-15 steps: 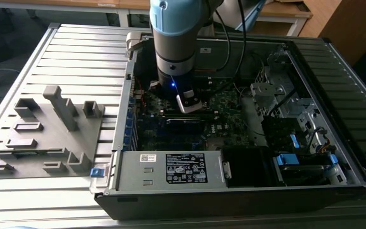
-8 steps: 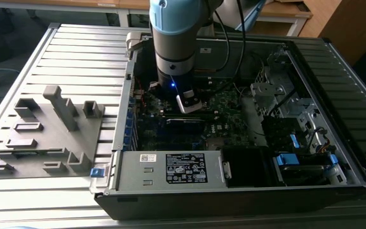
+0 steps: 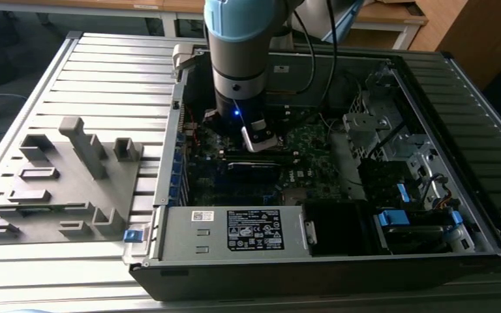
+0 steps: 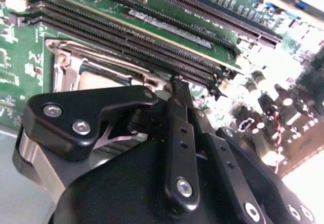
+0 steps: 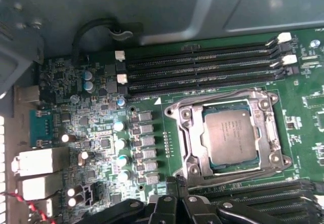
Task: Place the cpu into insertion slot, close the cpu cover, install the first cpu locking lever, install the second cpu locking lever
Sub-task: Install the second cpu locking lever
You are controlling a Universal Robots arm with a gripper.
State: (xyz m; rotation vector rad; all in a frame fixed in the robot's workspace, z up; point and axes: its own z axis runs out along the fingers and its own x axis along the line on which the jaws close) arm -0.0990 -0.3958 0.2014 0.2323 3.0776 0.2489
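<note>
Exterior view, left to right: grey fixture block [image 3: 59,189] sits on the slatted table [image 3: 102,72] well clear of the open computer case [image 3: 320,261]. Arm [image 3: 242,59] comes down into the case over the motherboard [image 3: 259,176]; power supply box [image 3: 233,231] is along the near wall, drive bays [image 3: 390,137] toward the exterior view's right.

First wrist view: cpu [image 5: 233,138] is already seated flat in the insertion slot [image 5: 188,145], grey top exposed. cpu cover [image 5: 223,98] reads as a silver frame around the chip; whether it's fully down, can't tell. Memory slots [image 5: 202,69] run parallel to one socket edge, a second bank to the opposite edge, so free room is tight on those two sides.

Gripper [image 4: 177,89] in the second wrist view: fingers pressed together to a narrow tip, nothing between them. Tip hangs just beside the socket's edge, next to the memory slots, close to the board. Contact with anything: can't tell. Socket lies just off the fingertips, toward the silver frame.
</note>
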